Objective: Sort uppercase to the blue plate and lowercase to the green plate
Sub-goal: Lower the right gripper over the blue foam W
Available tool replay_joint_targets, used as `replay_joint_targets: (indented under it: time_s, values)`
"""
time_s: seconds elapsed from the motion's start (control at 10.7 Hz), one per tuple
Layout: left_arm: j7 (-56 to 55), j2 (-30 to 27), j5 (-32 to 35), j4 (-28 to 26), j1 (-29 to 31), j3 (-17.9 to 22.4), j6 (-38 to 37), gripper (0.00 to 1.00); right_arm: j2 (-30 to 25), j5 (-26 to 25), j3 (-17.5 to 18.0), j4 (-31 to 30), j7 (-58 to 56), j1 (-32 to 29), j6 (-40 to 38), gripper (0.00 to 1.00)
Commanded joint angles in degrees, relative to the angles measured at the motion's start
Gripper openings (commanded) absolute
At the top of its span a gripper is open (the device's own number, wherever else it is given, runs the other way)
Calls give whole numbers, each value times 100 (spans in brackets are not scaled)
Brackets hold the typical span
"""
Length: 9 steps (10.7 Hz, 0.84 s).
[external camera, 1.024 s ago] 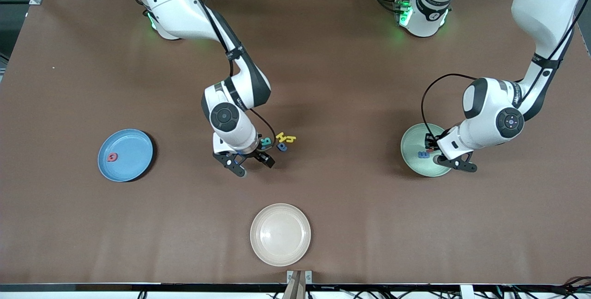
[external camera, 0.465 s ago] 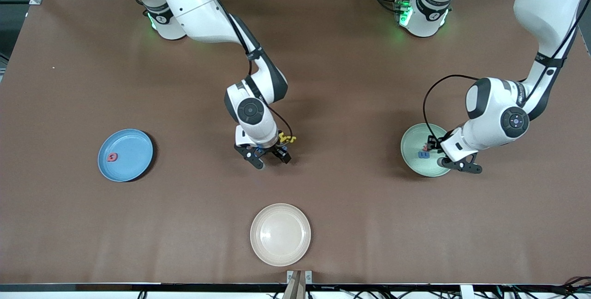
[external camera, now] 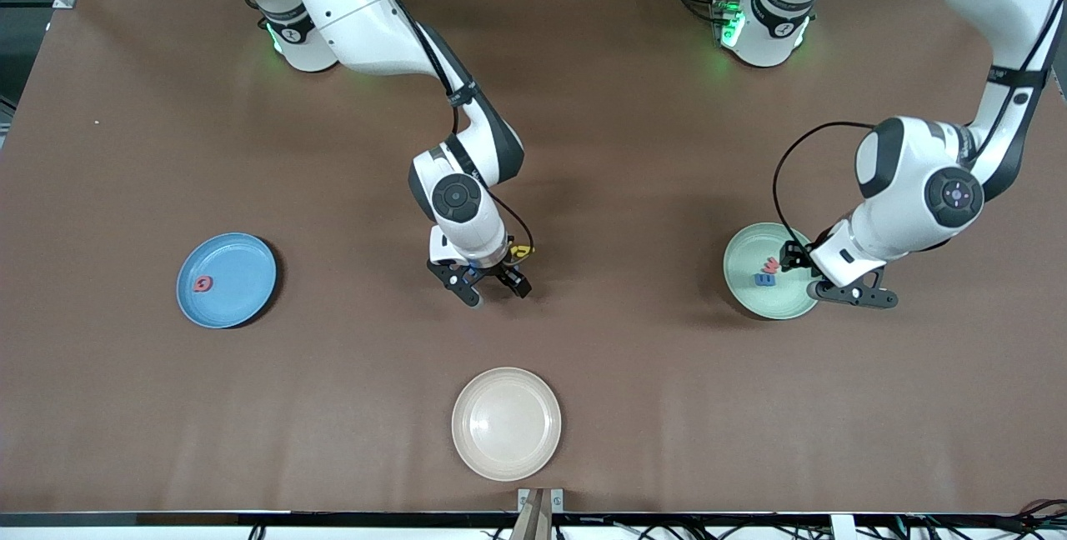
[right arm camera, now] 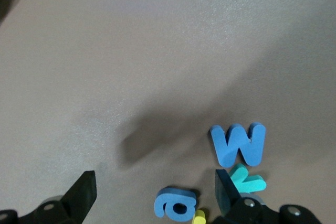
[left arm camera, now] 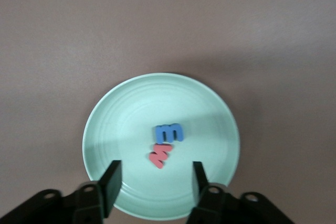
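The green plate holds two lowercase letters, a blue m and a red w, touching each other. My left gripper hangs open over the plate's edge with nothing between its fingers. The blue plate holds a red Q. My right gripper is open just above a cluster of letters on the table: blue W, teal R, blue a and a mostly hidden yellow letter.
A cream-white plate lies near the table's front edge, nearer to the front camera than the letter cluster. Bare brown table surface stretches between the three plates.
My left gripper has opened, left the red w beside the blue m on the green plate, and drawn away. My right gripper has moved toward the left arm's end, over the letter cluster.
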Motion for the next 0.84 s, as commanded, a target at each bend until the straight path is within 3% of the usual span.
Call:
replay_joint_targets:
  time_s: [0.0,0.47,0.74]
  values:
    - [-313,-530,-141,42,0,-224,-446,78,36,45,-29,75,11,-11,-118,100]
    - [-709,-602,-44,693,-9,-471,-1335,81,-588,-25,6,-1006,-868,-336,-311,100]
    - [-709,-575,-44,685,0,-462,-1336,81,-781,-43,50,-1060,-948,-503,-364,100]
